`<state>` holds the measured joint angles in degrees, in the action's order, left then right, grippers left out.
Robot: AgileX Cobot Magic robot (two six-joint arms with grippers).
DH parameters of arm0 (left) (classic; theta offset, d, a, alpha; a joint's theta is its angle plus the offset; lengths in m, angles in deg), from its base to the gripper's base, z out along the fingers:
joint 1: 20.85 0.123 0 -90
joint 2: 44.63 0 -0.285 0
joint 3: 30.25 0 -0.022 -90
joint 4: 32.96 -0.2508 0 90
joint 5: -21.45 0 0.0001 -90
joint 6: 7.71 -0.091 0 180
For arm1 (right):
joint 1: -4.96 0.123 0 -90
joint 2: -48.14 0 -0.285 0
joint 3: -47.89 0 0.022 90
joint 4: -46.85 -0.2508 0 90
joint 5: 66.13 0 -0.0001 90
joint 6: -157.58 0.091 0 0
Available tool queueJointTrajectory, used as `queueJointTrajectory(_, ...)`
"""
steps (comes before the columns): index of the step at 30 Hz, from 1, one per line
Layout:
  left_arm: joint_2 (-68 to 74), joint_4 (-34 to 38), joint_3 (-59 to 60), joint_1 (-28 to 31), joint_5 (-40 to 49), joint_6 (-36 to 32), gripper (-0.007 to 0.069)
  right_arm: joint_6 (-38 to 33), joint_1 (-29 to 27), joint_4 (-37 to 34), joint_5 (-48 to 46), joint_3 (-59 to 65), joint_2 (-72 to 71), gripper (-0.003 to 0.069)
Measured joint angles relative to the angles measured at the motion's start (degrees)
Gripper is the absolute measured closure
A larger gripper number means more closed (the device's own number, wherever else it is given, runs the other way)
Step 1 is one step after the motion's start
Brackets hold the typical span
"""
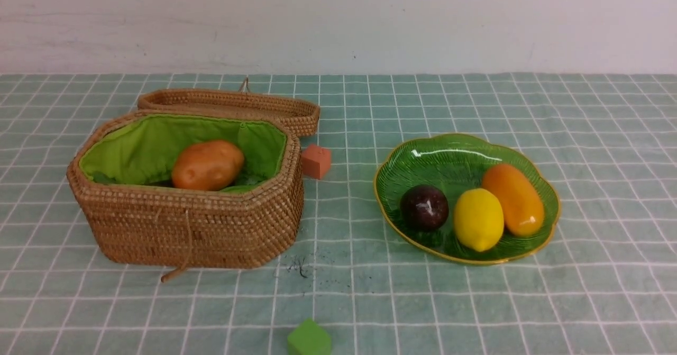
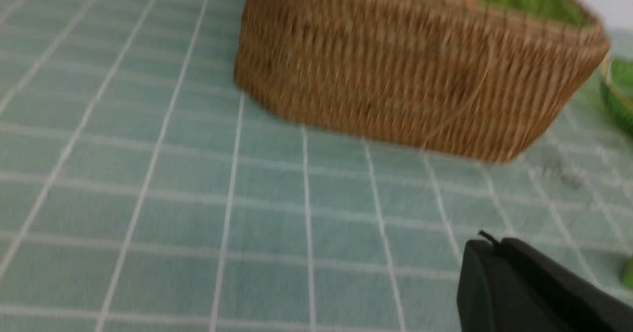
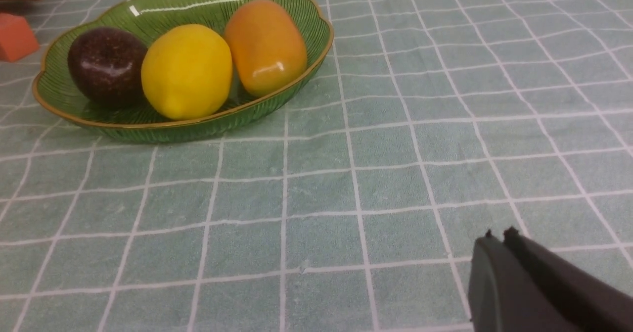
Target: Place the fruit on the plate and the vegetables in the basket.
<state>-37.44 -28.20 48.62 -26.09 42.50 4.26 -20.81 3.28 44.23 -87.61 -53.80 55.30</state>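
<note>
My left hand [image 2: 494, 245] and my right hand [image 3: 497, 240] are both clenched on nothing, each hovering low over bare counter [image 1: 476, 302]; neither shows in the front view. The mangosteen [image 1: 424, 207], lemon [image 1: 478, 219] and mango [image 1: 513, 199] lie together in the green glass plate [image 1: 423, 159], touching one another, and the potato [image 1: 207, 164] sits in the wicker basket [image 1: 201, 228] on what seem to be other vegetables, though I cannot make those out. By my reading the sorting looks done, so the main risk now is disturbance: the lemon rests close to the near gold rim, and a sweep of my right arm across the shallow plate could nudge the rim and roll it out. The left wrist view is blurred, so that arm seems to be moving, and a swing toward the basket wall could shove it. Its lid [image 1: 232, 103] lies open behind it. Open room is to the right of the plate and along the near edge, apart from the green cube [image 1: 309, 338]; the orange cube [image 1: 316, 161] sits between basket and plate.
</note>
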Motion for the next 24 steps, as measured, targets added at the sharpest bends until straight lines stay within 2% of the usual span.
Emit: queueJointTrajectory(24,0.0,0.6,0.2,0.0,1.0,0.0,0.0638,0.0,0.0,-0.1,0.0,0.0,0.0,0.0624)
